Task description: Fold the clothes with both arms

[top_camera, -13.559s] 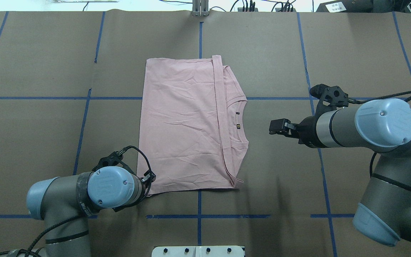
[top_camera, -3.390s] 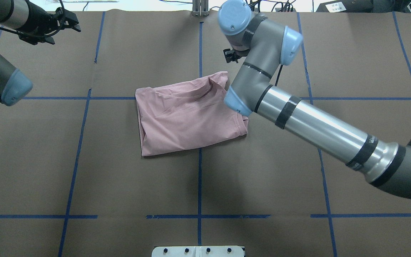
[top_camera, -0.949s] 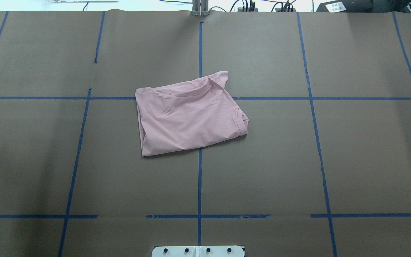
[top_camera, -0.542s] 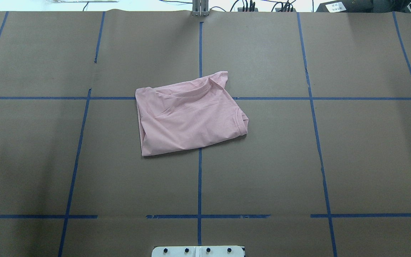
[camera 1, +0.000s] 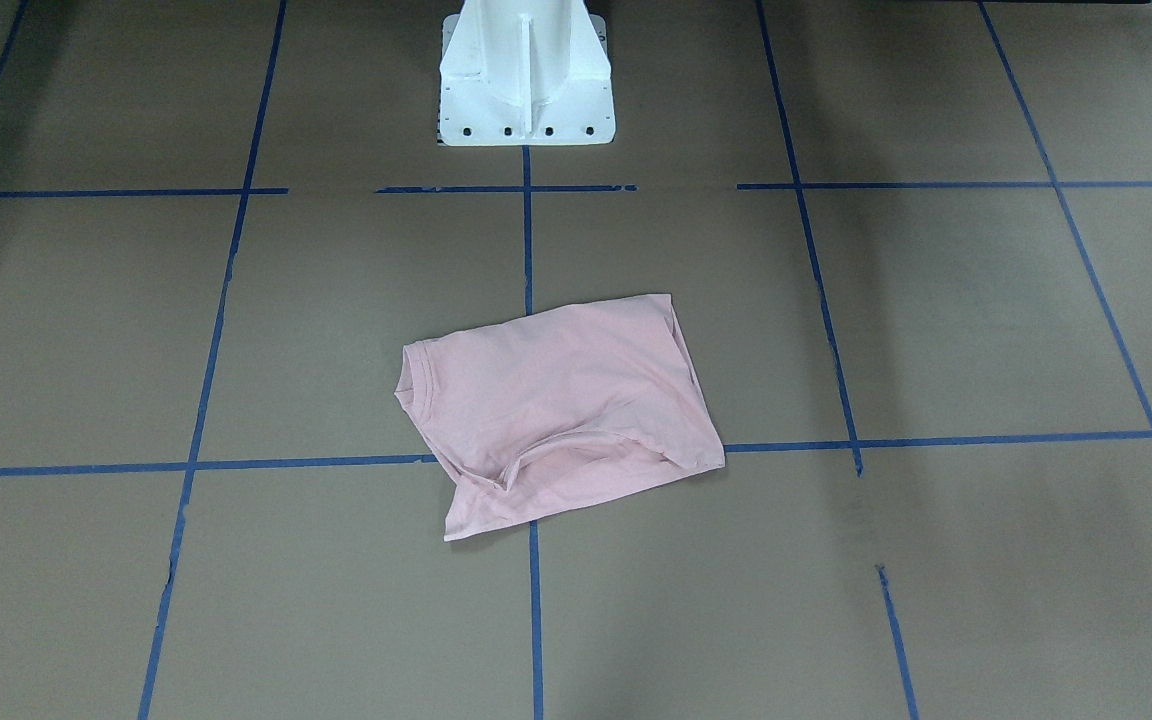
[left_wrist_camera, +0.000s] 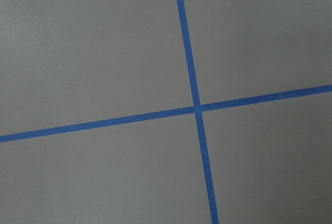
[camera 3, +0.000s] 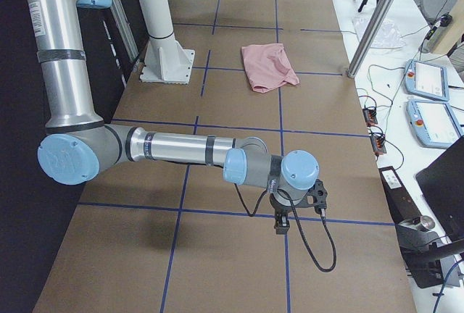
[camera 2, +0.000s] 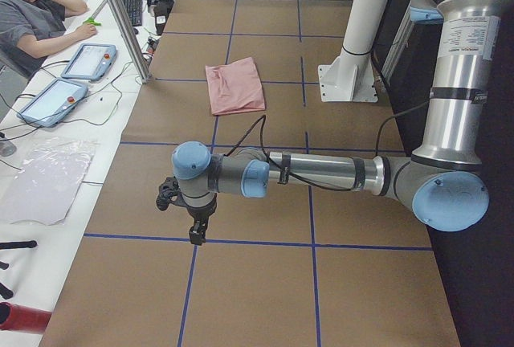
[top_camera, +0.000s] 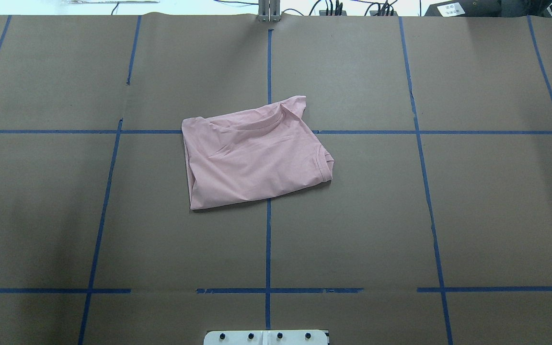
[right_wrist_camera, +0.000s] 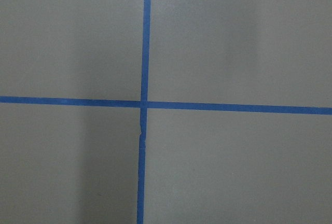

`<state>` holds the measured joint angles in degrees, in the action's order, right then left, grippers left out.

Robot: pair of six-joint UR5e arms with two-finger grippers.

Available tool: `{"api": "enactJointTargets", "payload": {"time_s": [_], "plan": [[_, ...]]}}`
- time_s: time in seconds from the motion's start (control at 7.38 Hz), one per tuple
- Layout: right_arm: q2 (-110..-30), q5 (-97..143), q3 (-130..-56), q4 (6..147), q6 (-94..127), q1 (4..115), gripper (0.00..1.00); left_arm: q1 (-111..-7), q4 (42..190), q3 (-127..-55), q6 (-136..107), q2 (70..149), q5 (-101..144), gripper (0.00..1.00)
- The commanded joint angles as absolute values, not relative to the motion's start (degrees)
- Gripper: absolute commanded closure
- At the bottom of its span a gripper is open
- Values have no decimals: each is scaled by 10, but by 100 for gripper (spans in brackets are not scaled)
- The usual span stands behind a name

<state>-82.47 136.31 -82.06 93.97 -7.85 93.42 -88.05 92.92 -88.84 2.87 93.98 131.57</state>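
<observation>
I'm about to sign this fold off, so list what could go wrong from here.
1. The T-shirt lies skewed to the blue tape, and a corner juts out at its far edge; the fold may count as untidy.
2. A raised crease near the neckline shows layers not flat; they might slide open if the shirt is moved.
3. The left gripper and right gripper hang far off to either side, so any fix needs a long reach.

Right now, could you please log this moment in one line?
shirt: folded, untouched | left gripper: away, state unclear | right gripper: away, state unclear
</observation>
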Motion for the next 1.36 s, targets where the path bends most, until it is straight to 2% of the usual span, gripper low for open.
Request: {"api": "enactJointTargets", "payload": {"time_s": [0.0, 0.27, 0.41, 1.22], "plan": [[-827, 1368, -836, 875, 21, 884, 0, -880, 931, -889, 28, 940, 1316, 0], [-856, 1372, -839, 751, 75, 862, 0, -880, 932, -889, 28, 940, 1316, 0], [-865, 1371, -838, 734, 73, 862, 0, -880, 933, -889, 28, 940, 1316, 0], [-855, 1367, -816, 734, 68, 861, 0, -881, 933, -889, 33, 934, 1316, 0]]}}
